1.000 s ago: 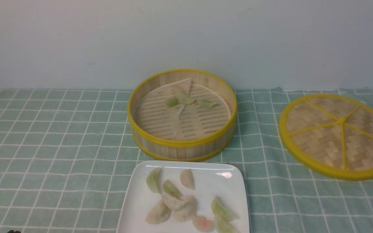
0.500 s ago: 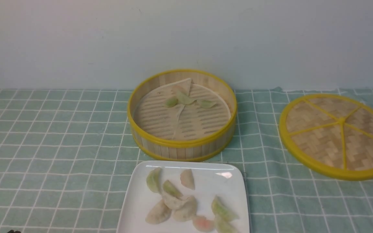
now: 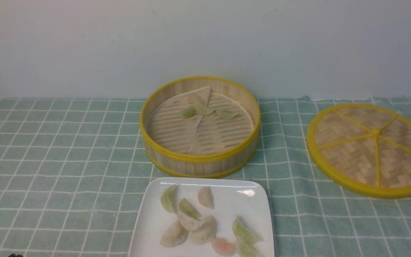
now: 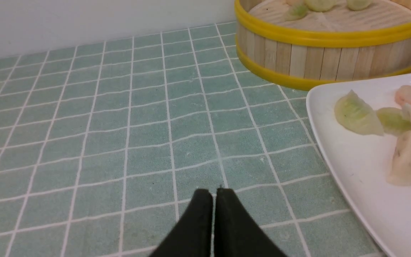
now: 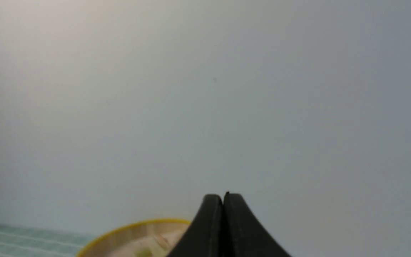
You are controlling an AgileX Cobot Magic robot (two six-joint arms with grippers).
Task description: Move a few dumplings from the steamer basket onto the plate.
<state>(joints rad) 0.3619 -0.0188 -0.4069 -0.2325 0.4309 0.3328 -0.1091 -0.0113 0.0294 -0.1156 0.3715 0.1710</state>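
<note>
Evidently the transfer was well advanced at inspection: the plate [image 3: 259, 217] carried eight or so dumplings [image 3: 191, 217], while three green ones and what looked a pinkish fourth [image 3: 205, 109] lay toward the far side of the steamer basket [image 3: 198, 159], which stood directly behind the plate and just apart from it. The lid [image 3: 369, 150] lay flat, well to the right. Neither arm showed in the front view. The left gripper [image 4: 214, 192] was pressed closed and empty, low over the checked cloth [image 4: 120, 125] to the left of the plate. The right gripper [image 5: 222, 198] was likewise closed on nothing, raised and aimed at the wall, with the basket rim at the lower edge of its view. In my judgement, "a few" had been met; any further pick would require opening the jaws before descent, entering over the basket's near wall, closing lightly across a dumpling's thick middle, and releasing low over a bare part of the plate.
</note>
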